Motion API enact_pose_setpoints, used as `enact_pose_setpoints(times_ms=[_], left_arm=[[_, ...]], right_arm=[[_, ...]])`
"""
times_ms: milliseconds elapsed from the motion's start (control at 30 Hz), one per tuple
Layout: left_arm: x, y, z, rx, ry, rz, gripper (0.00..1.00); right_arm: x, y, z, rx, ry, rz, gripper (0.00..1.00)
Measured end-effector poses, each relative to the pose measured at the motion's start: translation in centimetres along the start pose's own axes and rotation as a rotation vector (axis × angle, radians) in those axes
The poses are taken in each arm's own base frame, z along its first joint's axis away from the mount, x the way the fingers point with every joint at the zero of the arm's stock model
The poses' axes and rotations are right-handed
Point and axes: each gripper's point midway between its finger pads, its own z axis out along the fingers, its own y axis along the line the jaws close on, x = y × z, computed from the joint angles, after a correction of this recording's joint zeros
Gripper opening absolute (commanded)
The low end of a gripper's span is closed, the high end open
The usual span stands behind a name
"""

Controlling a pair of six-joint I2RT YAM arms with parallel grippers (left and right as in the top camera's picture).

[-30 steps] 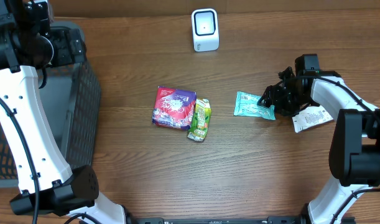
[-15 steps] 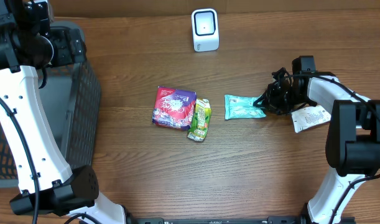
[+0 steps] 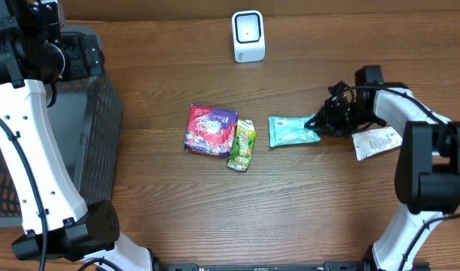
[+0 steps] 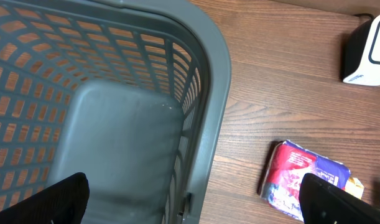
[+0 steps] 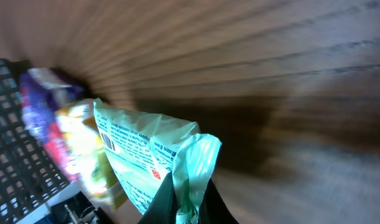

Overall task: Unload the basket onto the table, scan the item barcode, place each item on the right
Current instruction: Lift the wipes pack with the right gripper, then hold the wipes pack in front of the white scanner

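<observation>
A mint-green packet [image 3: 292,129] with a barcode on its face hangs just above the table's right middle. My right gripper [image 3: 321,123] is shut on its right end; in the right wrist view the packet [image 5: 146,155] is pinched between the black fingers of that gripper [image 5: 186,202]. The white scanner [image 3: 248,35] stands at the back centre. My left gripper [image 4: 190,205] is open over the grey basket [image 4: 115,124], with nothing between its fingertips.
A red and purple pouch [image 3: 210,129] and a green-yellow carton [image 3: 242,144] lie mid-table, left of the packet. A white label sheet [image 3: 376,141] lies at the right. The grey mesh basket [image 3: 94,113] fills the left side.
My right gripper closed on the mint-green packet's right end after pushing it slightly leftward. The left arm has not moved.
</observation>
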Motion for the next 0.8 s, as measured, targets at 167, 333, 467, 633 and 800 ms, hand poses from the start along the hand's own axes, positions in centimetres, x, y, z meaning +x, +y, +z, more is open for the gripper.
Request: enact_pose_setpoints(times_ms=[167, 333, 467, 633, 800], left_arm=[[0.0, 0.0, 0.0, 0.0, 0.0, 0.0, 0.99], [0.0, 0.0, 0.0, 0.0, 0.0, 0.0, 1.0], [0.0, 0.0, 0.0, 0.0, 0.0, 0.0, 1.0], [0.0, 0.0, 0.0, 0.0, 0.0, 0.0, 1.0], [0.0, 0.0, 0.0, 0.0, -0.001, 0.0, 0.99]], right_arm=[[-0.3, 4.9, -4.7, -0.042, -0.106, -0.107, 0.04], [0.2, 9.6, -9.3, -0.096, -0.22, -0.227, 0.04], [0.4, 11.5, -11.2, -0.123, -0.282, -0.248, 0.04], [0.5, 13.1, -13.1, -0.139, -0.327, -0.214, 0.04], [0.6, 16.3, -15.8, -0.135, -0.357, -0.206, 0.04]])
